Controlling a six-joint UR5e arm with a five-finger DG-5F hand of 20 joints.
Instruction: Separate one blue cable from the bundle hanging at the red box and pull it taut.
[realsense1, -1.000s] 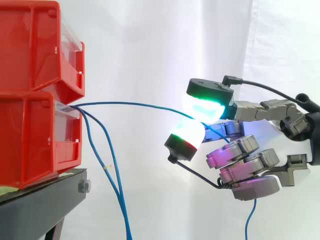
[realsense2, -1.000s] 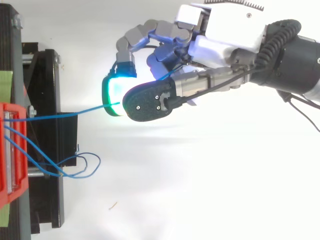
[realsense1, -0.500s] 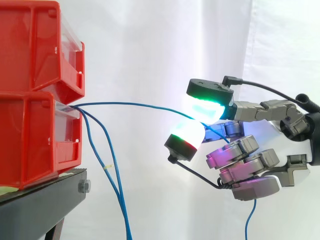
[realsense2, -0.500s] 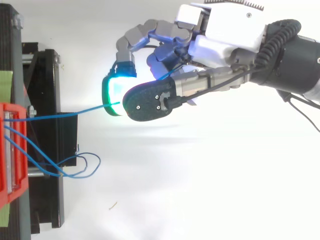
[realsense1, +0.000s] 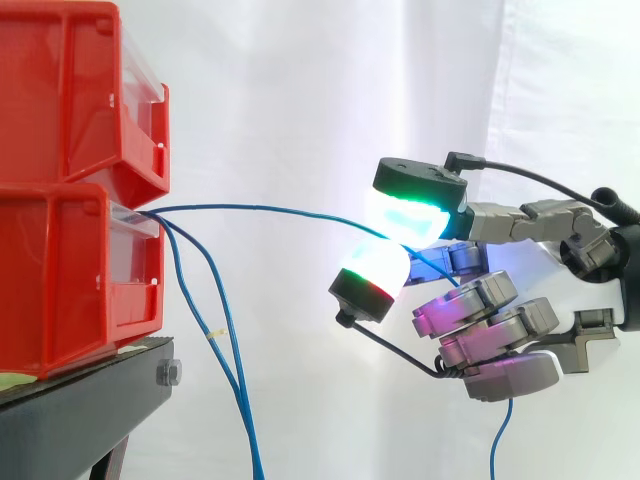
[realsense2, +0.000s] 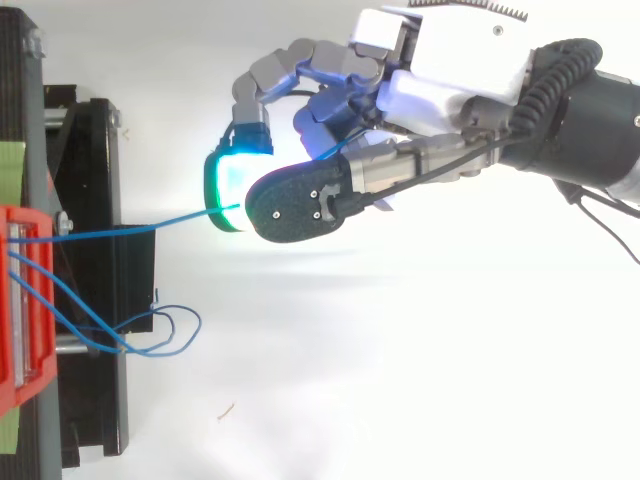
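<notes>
Several thin blue cables come out of the front of the lower red box (realsense1: 70, 275). One blue cable (realsense1: 270, 210) runs nearly level from the box to my hand (realsense1: 480, 305), almost straight with a slight arc. My hand is shut on it, pinching it between two glowing green-white pads (realsense1: 410, 215); its free end hangs below the hand (realsense1: 497, 440). The other blue cables (realsense1: 225, 350) droop down beside the stand. From above, the held cable (realsense2: 140, 229) stretches from the red box (realsense2: 20, 300) to the hand (realsense2: 300, 200), and the rest loop (realsense2: 150, 335) near the stand.
A second red box (realsense1: 70, 90) is stacked on the lower one, both on a black stand (realsense1: 90, 400). A white curtain hangs behind. Open space lies between the boxes and the hand.
</notes>
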